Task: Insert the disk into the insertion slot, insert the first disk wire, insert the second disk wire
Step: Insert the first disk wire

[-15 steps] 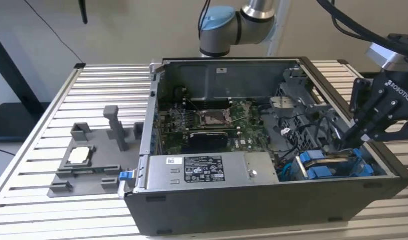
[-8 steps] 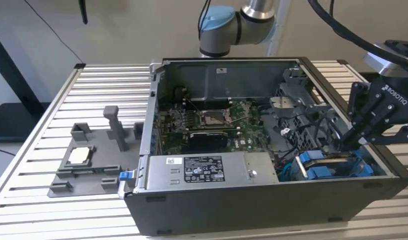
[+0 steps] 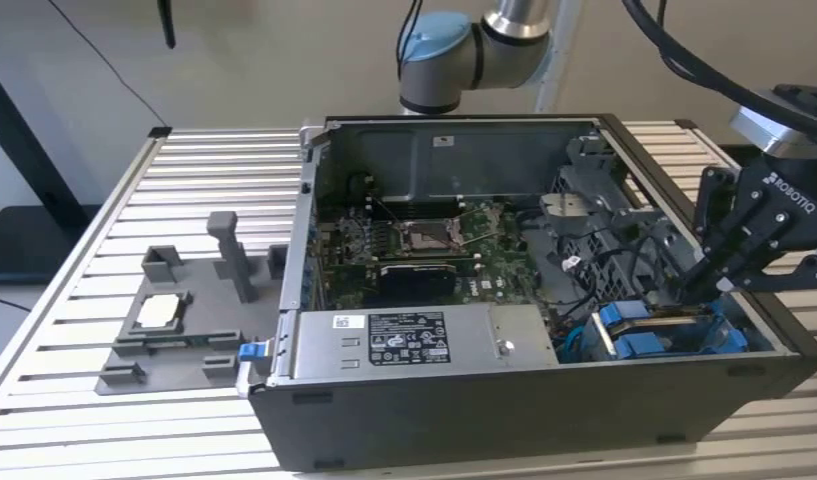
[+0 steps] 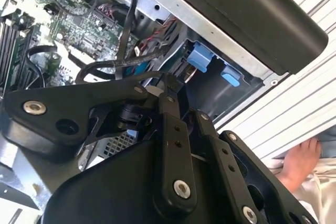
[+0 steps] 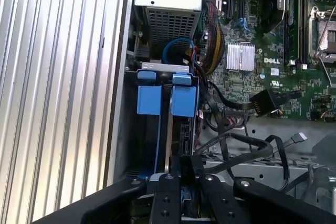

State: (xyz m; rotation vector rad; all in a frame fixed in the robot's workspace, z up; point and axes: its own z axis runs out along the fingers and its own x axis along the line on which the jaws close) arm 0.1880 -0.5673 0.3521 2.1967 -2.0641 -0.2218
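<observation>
Fingers [image 5: 185, 165] together at insertion slot [image 5: 178, 129]; second wrist view adds a hand [image 4: 300, 162] outside.

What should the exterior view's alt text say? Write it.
The arm's tool reaches down to the blue-tabbed insertion slot inside the open computer case, on the exterior view's right. A grey fixture sits on the slatted table at the exterior view's left.

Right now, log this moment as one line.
gripper: inside computer case, at drive bay | drive bay: blue tabs, exterior view's right of case | black cable plug: lying free beside bay
</observation>
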